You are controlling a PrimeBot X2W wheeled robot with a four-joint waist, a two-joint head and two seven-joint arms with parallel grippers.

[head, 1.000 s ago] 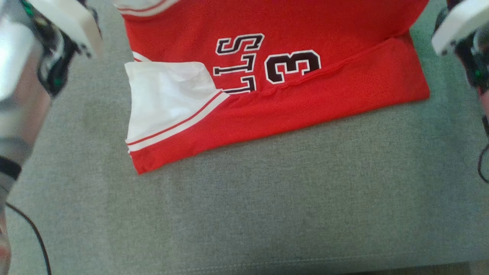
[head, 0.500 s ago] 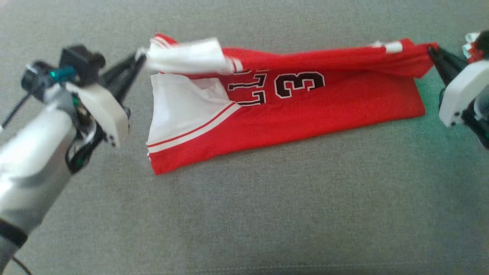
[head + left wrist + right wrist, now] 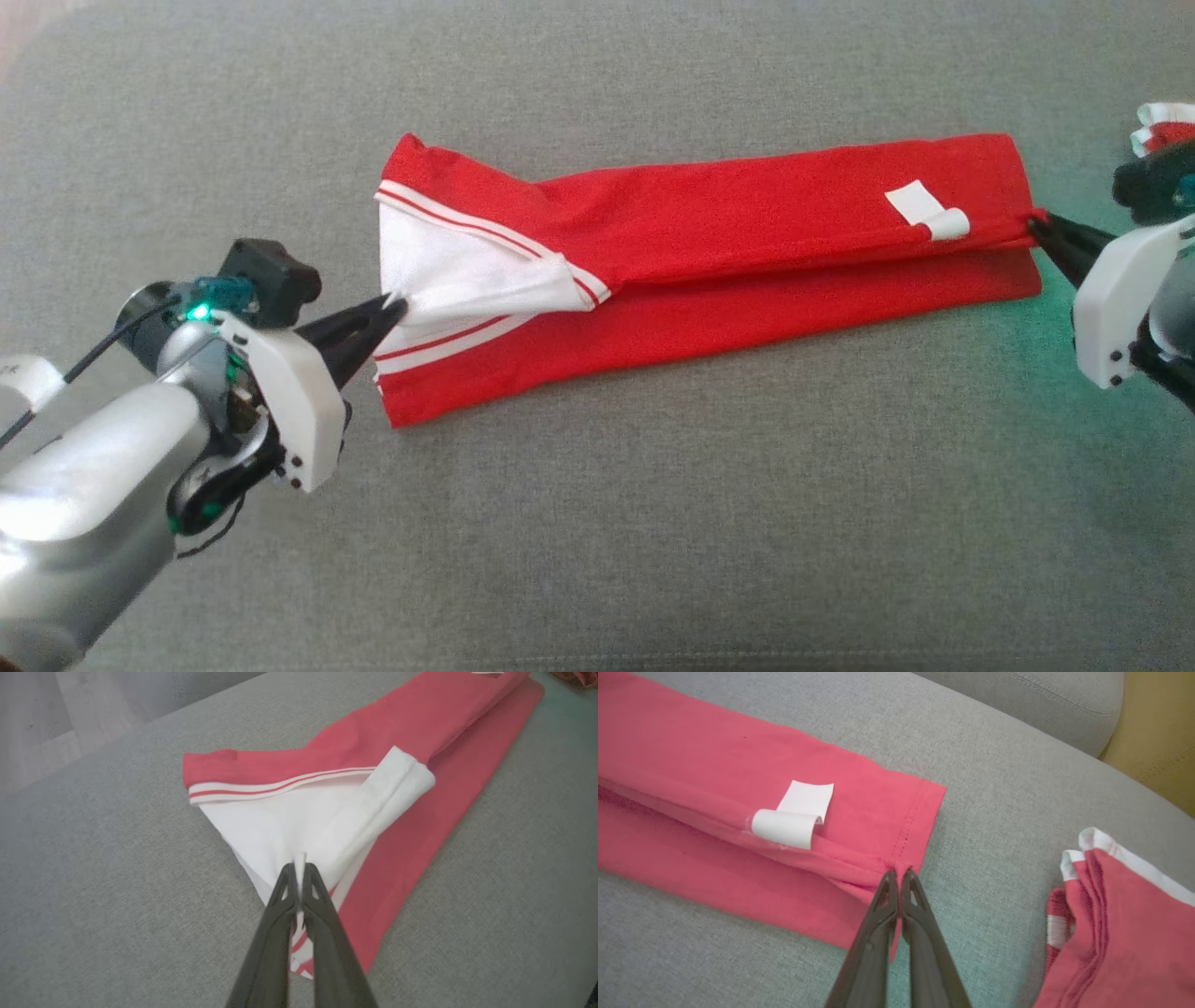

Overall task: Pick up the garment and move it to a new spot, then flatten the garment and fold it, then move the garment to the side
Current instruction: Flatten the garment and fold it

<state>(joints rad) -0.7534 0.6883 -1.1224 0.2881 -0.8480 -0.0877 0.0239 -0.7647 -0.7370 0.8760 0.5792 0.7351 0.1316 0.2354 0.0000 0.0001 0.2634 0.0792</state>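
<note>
- While it lies folded into a long narrow band, the red jersey [image 3: 747, 243] runs left to right across the far half of the grey sofa cushion [image 3: 597, 523]. Its top layer is doubled over toward the near side, and the lower layer shows as a red strip along the near edge.
- Coming in from the near left, the left gripper [image 3: 397, 303] has its two dark fingers pressed together on the tip of the white panel [image 3: 448, 280] at the jersey's left end. The left wrist view shows a sliver of white cloth pinched between the fingertips.
- That panel is drawn into a triangle pointing at the left gripper, with white-and-red striped trim [image 3: 448, 217] along its far side.
- At the jersey's right end, the right gripper [image 3: 1034, 222] is clamped on the red hem, at the point where the folded edge meets the end of the band.
- A white label [image 3: 924, 210] sits on the top layer near the right end, curled over on itself just beside the folded edge.
- A second red garment [image 3: 1162, 126] with white trim lies bunched on the cushion to the right of the jersey, apart from it and beyond the right gripper.
- Past the cushion's far edge, the right wrist view shows another grey cushion [image 3: 1041, 700] and a yellow one [image 3: 1157, 728]. The left wrist view shows pale wooden floor [image 3: 70, 718] off the left side.
</note>
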